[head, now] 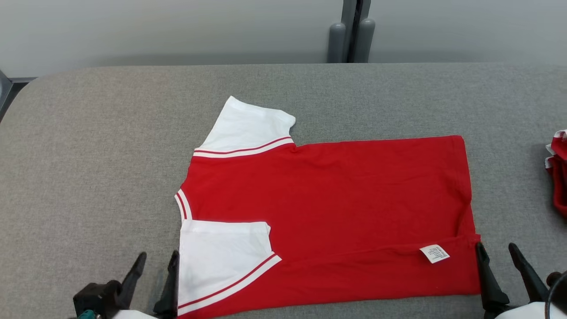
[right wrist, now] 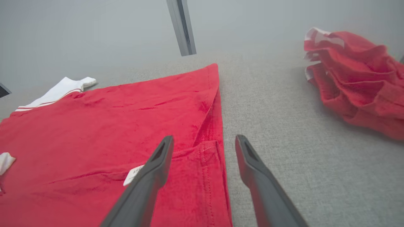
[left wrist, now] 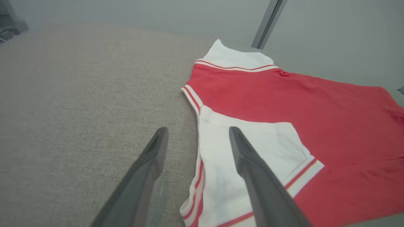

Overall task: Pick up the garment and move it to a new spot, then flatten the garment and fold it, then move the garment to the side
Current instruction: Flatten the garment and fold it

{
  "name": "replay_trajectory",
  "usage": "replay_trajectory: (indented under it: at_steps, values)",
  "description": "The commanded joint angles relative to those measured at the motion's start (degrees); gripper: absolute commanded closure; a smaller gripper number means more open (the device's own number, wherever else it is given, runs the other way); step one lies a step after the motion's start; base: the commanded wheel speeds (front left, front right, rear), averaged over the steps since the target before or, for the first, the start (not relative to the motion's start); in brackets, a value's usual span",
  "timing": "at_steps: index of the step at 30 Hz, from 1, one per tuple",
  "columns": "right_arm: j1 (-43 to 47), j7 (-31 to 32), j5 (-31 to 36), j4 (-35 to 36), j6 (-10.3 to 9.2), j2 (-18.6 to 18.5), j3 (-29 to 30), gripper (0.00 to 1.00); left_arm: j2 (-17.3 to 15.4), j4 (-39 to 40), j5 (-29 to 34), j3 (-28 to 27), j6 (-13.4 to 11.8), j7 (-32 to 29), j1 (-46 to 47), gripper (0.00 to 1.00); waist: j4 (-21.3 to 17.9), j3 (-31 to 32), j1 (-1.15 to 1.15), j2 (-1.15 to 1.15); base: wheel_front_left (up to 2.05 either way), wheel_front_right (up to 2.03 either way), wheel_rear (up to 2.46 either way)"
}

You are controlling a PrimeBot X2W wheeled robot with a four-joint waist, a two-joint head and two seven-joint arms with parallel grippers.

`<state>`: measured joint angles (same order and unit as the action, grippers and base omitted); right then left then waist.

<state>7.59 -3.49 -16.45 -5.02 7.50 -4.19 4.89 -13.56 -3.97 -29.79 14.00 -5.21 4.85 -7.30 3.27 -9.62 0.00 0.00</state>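
Note:
The garment (head: 336, 195), a red T-shirt with white striped sleeves, lies flat on the grey table (head: 88, 155) with its collar to the left. Its near edge is folded over the body, so the near sleeve (head: 221, 261) lies on the red cloth and the white label (head: 434, 253) shows. My left gripper (head: 158, 254) stands open at the folded sleeve's left edge (left wrist: 221, 176), with nothing held. My right gripper (head: 496, 246) stands open at the hem's near right corner (right wrist: 205, 164), holding nothing. The garment's far sleeve (head: 248, 126) lies spread out flat.
Another crumpled red and white cloth (head: 559, 173) lies at the table's right edge, also seen in the right wrist view (right wrist: 356, 78). A grey post (head: 351, 31) stands behind the table. Bare table surface stretches to the left and behind the garment.

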Motion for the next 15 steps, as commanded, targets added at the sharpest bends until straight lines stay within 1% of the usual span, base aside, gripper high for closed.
replay_trajectory:
  at_steps: [1,7,10,15]
  values:
    - [0.0,-0.9,1.0,1.4,0.00,-0.1,0.5,0.00,-0.6,0.8,1.4,-0.6,-0.9,1.5,1.5,0.00,-0.6,0.7,0.00,0.00,0.00,0.00,0.00]
    - [-1.3,-1.6,3.3,5.6,-0.01,0.3,1.1,0.00,-1.8,2.8,3.5,-2.0,-2.5,4.3,2.9,0.00,-1.7,3.0,0.00,0.00,0.00,0.00,0.00]
    - [-1.6,-1.3,4.2,7.2,0.00,0.3,1.3,0.00,-2.6,3.7,4.3,-2.2,-3.3,3.9,3.1,0.00,-2.1,4.1,0.00,0.00,0.00,0.00,0.00]
    - [-1.4,-0.5,4.4,8.8,0.00,0.4,1.2,0.00,-3.2,4.8,4.6,-2.1,-3.6,3.1,2.5,0.00,-2.2,4.6,0.00,0.00,0.00,0.00,0.00]
